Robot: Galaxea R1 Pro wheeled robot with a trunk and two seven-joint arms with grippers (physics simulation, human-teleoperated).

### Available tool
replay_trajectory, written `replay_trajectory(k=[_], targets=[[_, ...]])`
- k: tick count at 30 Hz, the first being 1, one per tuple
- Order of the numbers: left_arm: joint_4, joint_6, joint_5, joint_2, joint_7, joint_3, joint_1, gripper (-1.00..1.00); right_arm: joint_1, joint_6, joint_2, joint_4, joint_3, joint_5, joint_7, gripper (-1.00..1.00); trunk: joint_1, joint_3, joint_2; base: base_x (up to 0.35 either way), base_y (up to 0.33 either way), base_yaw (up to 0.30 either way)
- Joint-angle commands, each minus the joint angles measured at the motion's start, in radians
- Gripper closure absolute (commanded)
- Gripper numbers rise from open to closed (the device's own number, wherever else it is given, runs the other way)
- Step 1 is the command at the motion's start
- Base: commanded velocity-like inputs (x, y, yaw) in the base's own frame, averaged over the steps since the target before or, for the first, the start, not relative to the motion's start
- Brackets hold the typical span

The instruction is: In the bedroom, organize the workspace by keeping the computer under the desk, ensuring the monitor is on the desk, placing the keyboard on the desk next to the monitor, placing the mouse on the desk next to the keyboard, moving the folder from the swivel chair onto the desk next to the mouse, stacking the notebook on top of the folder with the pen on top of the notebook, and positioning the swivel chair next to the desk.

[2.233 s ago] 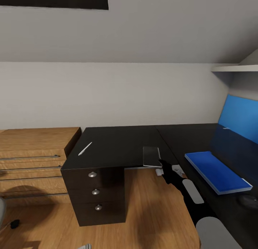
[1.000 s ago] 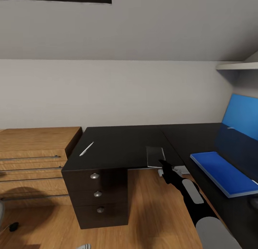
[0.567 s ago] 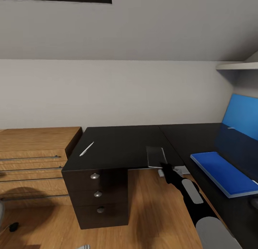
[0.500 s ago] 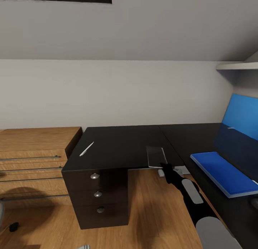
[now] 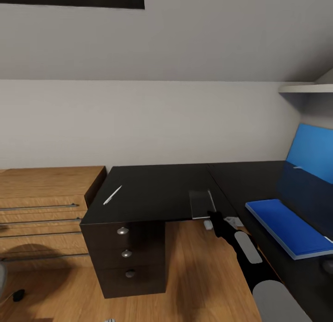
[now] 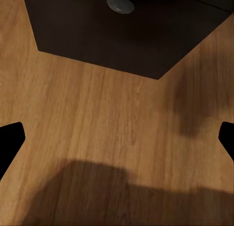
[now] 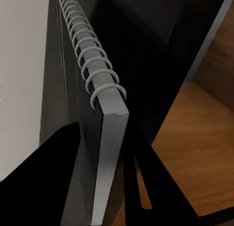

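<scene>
The desk (image 5: 157, 188) has a glossy black top and a dark drawer unit (image 5: 125, 255) with round knobs. A grey spiral-bound notebook (image 5: 201, 203) is held just above the desk's near edge, and my right gripper (image 5: 214, 216) is shut on its near end. In the right wrist view the black fingers (image 7: 53, 179) clamp the notebook (image 7: 109, 138) on both faces. A white pen (image 5: 112, 195) lies on the left part of the desk. The blue folder (image 5: 289, 227) lies flat on the right wing. My left gripper (image 6: 117, 143) is open over the wood floor, near the drawer unit (image 6: 126, 31).
A low light-wood cabinet (image 5: 41, 206) with bar handles stands left of the desk. A blue upright panel (image 5: 312, 151) rises behind the folder, under a white shelf (image 5: 305, 87). A small black object (image 5: 18, 295) lies on the floor at lower left.
The head view has shifted slightly, so the folder sits further right. My right gripper stays at the notebook's near end, a touch lower in the picture. The pen has not moved.
</scene>
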Motion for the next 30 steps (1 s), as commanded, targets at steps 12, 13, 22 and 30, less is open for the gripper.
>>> replay_trajectory(k=[12, 13, 22, 30], targets=[[-0.001, -0.008, 0.009, 0.0, 0.005, -0.006, -0.001, -1.0, 0.0, 0.006, 0.001, -0.005, -0.004, -0.009, -0.008, 1.0, -0.046, 0.037, 0.084, 0.0, 0.0, 0.0], [-0.001, -0.008, 0.009, 0.0, 0.006, -0.007, -0.001, -1.0, 0.0, 0.006, 0.001, -0.006, -0.004, -0.009, -0.008, 1.0, -0.05, 0.04, 0.091, 0.0, 0.0, 0.0], [-0.001, -0.008, 0.009, 0.001, 0.006, -0.004, -0.001, -1.0, 0.0, 0.006, 0.0, -0.009, -0.004, -0.009, -0.005, 1.0, -0.084, 0.068, 0.154, 0.0, 0.0, 0.0], [-0.001, -0.008, 0.01, 0.001, 0.006, -0.001, -0.001, -1.0, 0.052, 0.009, -0.029, -0.143, -0.009, -0.015, -0.006, 1.0, -0.115, 0.093, 0.21, -0.233, 0.0, 0.0]])
